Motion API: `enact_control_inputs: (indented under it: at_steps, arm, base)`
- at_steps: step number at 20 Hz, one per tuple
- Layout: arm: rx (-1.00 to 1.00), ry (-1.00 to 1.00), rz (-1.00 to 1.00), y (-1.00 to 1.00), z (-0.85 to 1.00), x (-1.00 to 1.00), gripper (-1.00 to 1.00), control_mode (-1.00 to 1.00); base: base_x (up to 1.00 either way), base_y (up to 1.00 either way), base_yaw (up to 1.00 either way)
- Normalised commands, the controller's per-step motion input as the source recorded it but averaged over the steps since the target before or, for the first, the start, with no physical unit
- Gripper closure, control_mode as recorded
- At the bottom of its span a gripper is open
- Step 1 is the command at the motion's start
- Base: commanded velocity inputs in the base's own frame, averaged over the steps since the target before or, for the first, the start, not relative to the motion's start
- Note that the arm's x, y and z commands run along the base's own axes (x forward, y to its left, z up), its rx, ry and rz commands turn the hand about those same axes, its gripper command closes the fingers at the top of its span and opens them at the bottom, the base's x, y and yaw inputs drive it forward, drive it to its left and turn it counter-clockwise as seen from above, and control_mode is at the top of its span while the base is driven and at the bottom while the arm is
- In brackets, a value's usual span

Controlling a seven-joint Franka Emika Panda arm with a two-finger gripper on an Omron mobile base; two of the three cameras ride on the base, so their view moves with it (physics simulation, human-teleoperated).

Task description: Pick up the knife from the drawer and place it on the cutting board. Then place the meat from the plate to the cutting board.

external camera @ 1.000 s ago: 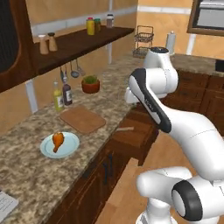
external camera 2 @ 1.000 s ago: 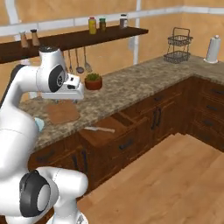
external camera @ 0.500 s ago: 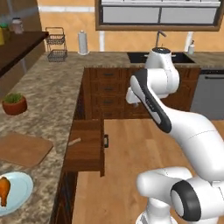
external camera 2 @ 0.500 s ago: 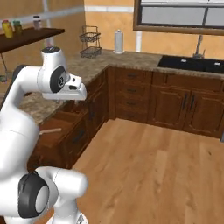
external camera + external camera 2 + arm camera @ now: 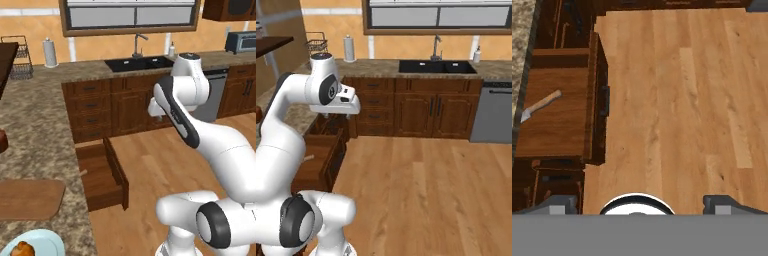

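The knife (image 5: 540, 106) lies flat inside the drawer (image 5: 554, 114), at the side nearest the worktop (image 5: 35, 145), its pale wooden-looking handle pointing toward the drawer's front panel and its blade tip partly hidden under the worktop edge. The drawer stands pulled fully out over the wooden floor (image 5: 677, 100).

On the worktop just beside the drawer lies the cutting board (image 5: 27, 199), bare. Beyond the board from the drawer sits the plate (image 5: 42, 242), with the meat (image 5: 22, 249) resting on it at the frame edge.

The gripper (image 5: 641, 202) hangs over the floor, well apart from the drawer and higher than its front; its fingers (image 5: 558, 204) stand spread wide with nothing between them. A dark sink (image 5: 137, 63) sits in the far worktop run.
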Motion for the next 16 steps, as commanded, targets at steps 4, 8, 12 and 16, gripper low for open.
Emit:
enact_control_inputs:
  at_steps: [4,8,12,16]
  arm:
    - [0.00,0.00,0.00,0.00,0.00,0.00,-1.00,1.00]
    - [0.00,0.00,0.00,0.00,0.00,0.00,-1.00,1.00]
    - [0.00,0.00,0.00,0.00,0.00,0.00,-1.00,1.00]
    - [0.00,0.00,0.00,0.00,0.00,0.00,-1.00,1.00]
  base:
    - [-0.02,0.44,-0.13]
    - [-0.11,0.21,0.03]
    - [-0.10,0.01,0.15]
    - [-0.07,-0.03,0.36]
